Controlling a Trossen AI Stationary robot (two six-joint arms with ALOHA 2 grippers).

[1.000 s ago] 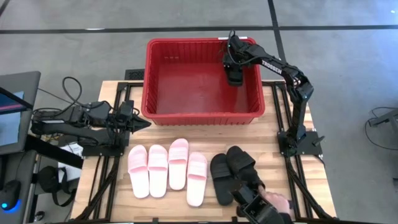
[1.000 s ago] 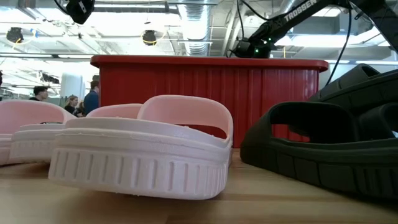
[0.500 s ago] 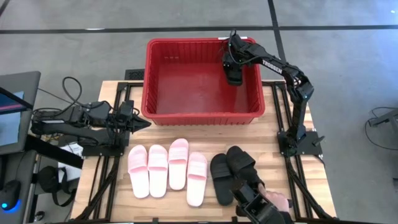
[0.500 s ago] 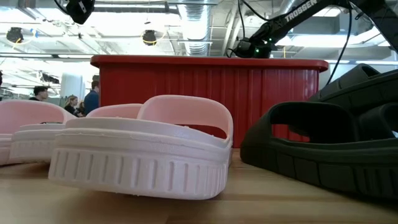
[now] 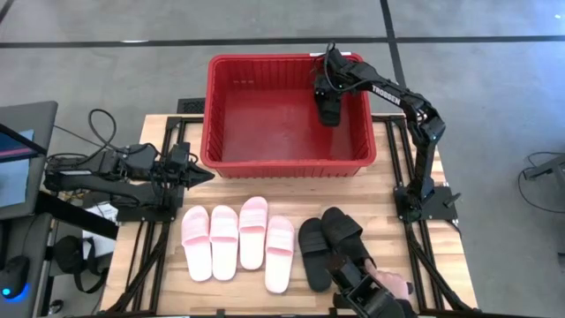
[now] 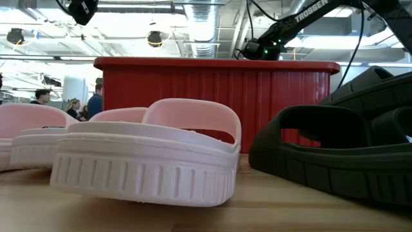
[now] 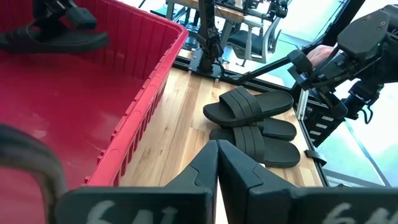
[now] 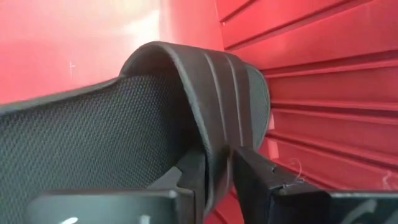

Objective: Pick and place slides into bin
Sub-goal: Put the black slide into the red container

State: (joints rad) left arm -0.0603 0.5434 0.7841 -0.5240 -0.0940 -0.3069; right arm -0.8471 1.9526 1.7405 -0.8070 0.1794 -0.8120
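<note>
The red bin point(image 5: 282, 168) stands at the table's far middle. Inside it, by the far right corner, my right gripper point(image 5: 328, 88) has a black slide point(image 5: 328, 108) by its strap. That slide also shows in the left wrist view point(image 7: 53, 38), lying roughly level. Whether it touches the bin floor cannot be told. Several pale pink slides point(image 5: 238, 243) lie side by side on their soles near the front edge. To their right, black slides point(image 5: 331, 247) lie partly one on another. My left gripper point(image 5: 205, 177) is shut and holds nothing at the table's left, beside the bin. My right gripper has the edge of the black slide's wide strap point(image 8: 214, 155) between its two fingers point(image 8: 252, 171). The fingers come slanting down from above. The strap arches away from them over the textured footbed point(image 8: 93, 124). Whether the sole rests on the bin floor cannot be told.
A person's hand point(image 5: 393, 287) holds a dark device at the near right edge, close to the black slides. Bare wood lies between the bin and the rows of slides. Cables and a monitor point(image 5: 18, 150) sit off the table's left.
My right gripper has tipped slightly in the bin's far right corner. The black slide below it has shifted a little toward the bin's near side. The hand at the near edge has moved a little.
</note>
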